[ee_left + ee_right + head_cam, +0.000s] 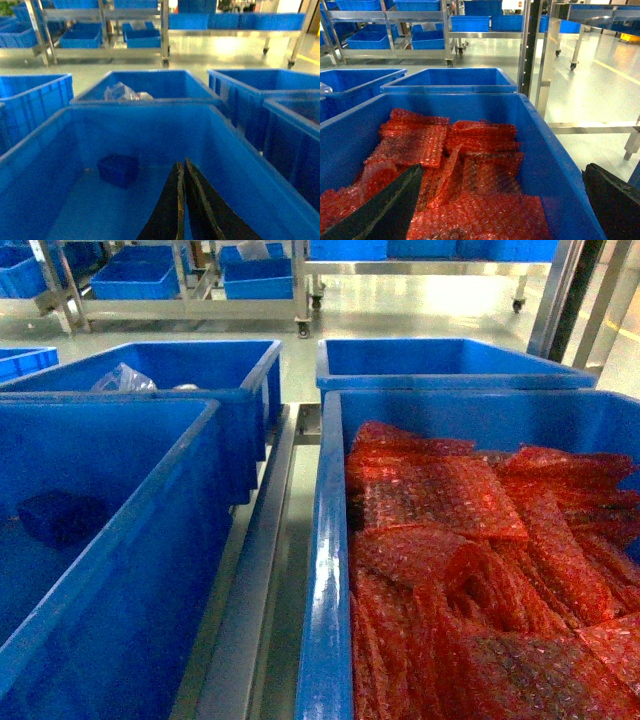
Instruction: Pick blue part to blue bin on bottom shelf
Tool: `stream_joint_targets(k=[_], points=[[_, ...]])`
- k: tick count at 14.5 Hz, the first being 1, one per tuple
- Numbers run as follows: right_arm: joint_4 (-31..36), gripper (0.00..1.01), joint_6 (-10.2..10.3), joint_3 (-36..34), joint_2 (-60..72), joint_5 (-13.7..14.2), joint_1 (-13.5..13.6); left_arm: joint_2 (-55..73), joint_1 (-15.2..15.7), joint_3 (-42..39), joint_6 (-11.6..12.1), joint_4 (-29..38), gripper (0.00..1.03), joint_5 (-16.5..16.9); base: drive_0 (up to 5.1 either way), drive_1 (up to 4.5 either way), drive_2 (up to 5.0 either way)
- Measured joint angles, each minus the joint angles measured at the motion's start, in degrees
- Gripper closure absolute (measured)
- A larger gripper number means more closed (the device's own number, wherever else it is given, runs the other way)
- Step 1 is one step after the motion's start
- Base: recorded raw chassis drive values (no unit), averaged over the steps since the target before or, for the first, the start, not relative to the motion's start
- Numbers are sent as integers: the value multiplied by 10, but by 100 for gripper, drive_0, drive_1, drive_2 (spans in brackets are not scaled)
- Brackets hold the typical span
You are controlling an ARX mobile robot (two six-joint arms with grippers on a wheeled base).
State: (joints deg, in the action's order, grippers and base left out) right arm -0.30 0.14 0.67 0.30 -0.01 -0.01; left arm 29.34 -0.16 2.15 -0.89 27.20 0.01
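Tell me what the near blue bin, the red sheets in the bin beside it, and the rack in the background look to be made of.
Blue bin: seemingly moulded plastic, smooth and slightly glossy; its thick rim catches the light.
Red sheets: apparently bubble wrap, translucent film with a dimpled grid of bubbles and shiny creases.
Rack: looks like bare metal, probably steel, grey and reflective, on caster wheels.

Glossy pale floor, steel racks

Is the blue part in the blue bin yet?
In. The blue part lies on the floor of the blue bin, apart from the shut left gripper.
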Motion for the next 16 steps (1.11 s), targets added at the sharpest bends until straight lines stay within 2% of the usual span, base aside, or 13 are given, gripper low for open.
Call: stream_joint_targets(k=[1,6,13,15,16], points=[[0,3,0,0,0,0,0,-9,0,-15,0,6,101,0,0,0,0],[0,3,0,0,0,0,0,-106,1,-15,0,-86,101,0,0,0,0],[0,3,0,0,0,0,0,-195,1,-15,0,-173,101,0,0,0,0],[0,3,0,0,0,0,0,-287,1,-15,0,-278,101,-1,0,0,0],[1,3,0,0,0,0,0,-287,1,-12,1,-271,101,-2,0,0,0]])
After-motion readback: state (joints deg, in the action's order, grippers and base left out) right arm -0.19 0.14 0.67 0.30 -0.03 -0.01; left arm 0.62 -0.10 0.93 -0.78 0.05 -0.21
